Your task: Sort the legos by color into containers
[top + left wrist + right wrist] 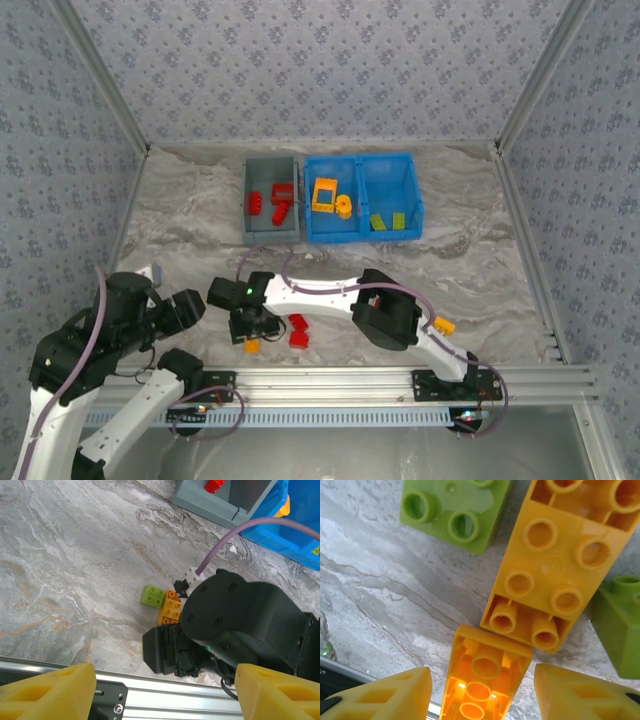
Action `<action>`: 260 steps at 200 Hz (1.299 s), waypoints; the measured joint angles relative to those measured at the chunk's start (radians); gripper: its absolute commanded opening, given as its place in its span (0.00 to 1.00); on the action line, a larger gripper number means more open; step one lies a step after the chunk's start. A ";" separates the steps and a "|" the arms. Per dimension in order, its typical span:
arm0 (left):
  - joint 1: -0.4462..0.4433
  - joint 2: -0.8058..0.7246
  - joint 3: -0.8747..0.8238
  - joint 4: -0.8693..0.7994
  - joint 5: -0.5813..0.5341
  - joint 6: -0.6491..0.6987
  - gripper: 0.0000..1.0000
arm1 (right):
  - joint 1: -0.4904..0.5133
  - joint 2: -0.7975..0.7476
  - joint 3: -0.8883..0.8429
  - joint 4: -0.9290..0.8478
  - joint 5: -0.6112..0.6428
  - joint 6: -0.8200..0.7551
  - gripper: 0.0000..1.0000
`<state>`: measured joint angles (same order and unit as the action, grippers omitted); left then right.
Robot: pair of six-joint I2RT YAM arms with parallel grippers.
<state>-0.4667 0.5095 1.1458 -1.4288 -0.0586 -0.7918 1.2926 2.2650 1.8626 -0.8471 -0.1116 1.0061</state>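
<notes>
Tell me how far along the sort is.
Done: red bricks in the gray bin, orange bricks and green bricks in the blue bin's compartments. In hand: the right gripper straddles an orange brick, jaws not yet closed. Remaining: loose red bricks, a lime brick, another orange brick.

No legible text, label, brand, number or sign: none on legos (547, 555), gray bin (272, 238), blue bin (330, 236).

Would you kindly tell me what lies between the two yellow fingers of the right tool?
A small orange plastic brick, hollow side showing, lies between the fingers of the right tool, whose jaws stand open; the right wrist view shows it.
</notes>
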 measured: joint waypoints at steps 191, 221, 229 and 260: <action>0.000 -0.070 -0.095 0.122 0.167 -0.048 0.75 | -0.027 -0.304 -0.138 -0.015 0.180 -0.028 0.21; 0.000 -0.045 -0.127 0.258 0.247 -0.050 0.75 | -0.094 -0.504 -0.170 -0.038 0.299 -0.073 0.21; 0.000 -0.031 -0.133 0.292 0.262 -0.052 0.75 | -0.126 -0.541 -0.187 -0.037 0.322 -0.088 0.21; 0.000 0.033 -0.186 0.438 0.306 -0.081 0.74 | -0.340 -0.605 -0.283 0.003 0.362 -0.190 0.22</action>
<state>-0.4671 0.5423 0.9600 -0.9913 0.2474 -0.8726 0.9524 1.6604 1.5799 -0.8436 0.2501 0.8162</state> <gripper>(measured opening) 0.745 0.329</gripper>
